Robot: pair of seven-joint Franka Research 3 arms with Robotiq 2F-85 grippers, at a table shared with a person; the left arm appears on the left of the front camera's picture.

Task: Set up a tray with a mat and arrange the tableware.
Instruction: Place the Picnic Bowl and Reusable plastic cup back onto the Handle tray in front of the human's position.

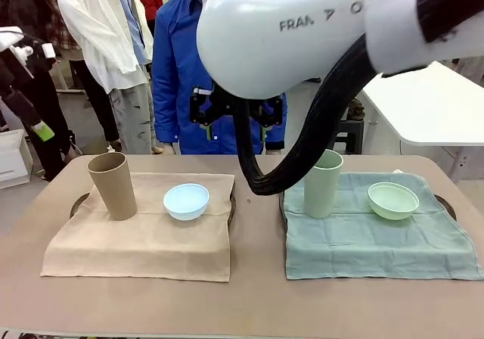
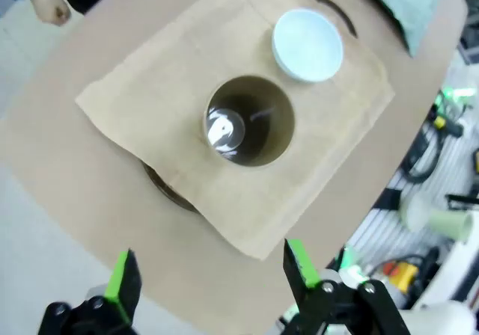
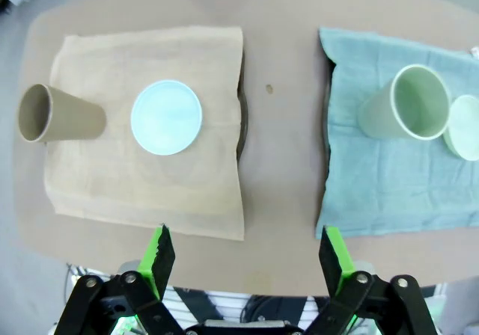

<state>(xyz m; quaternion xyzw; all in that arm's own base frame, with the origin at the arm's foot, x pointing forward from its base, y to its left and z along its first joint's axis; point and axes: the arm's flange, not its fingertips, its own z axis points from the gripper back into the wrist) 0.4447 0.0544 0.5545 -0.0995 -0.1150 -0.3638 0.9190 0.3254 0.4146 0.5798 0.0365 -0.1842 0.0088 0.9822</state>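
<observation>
**Tableware handling and gripper clearance: both settings laid, both grippers free**

I read the tan cup (image 1: 113, 185) as a light, rigid, thin-walled vessel with a smooth, probably slippery surface. It stands upright on the tan mat (image 1: 144, 237), toward the mat's left far corner. Being tall and narrow, I judge it easy to tip. I would grip it across the wall near mid-height, or pinch the rim with one finger inside.

The light blue bowl (image 1: 186, 201) sits just beside the cup, apart from it, on the same mat. It is shallow and low. The only practical hold is a pinch over the rim.

The pale green cup (image 1: 324, 183) and pale green bowl (image 1: 393, 200) stand on the green mat (image 1: 378, 241). They appear close together but apart in the front view. Same handling applies.

Both mats are soft cloth and drape over dark trays (image 1: 231, 203), whose edges show at the mat borders. I expect the cloth to drag or wrinkle if a vessel is slid, so I would lift, not push.

The left gripper (image 2: 211, 275) hangs high to the left of the tan cup, out past the table's left edge, looking into its mouth, well apart from it. Its jaws are spread wide with nothing between them.

The right gripper (image 3: 245, 256) hangs high above the table's (image 1: 257, 293) near edge, between the two mats. Its jaws are likewise spread and hold nothing.
</observation>
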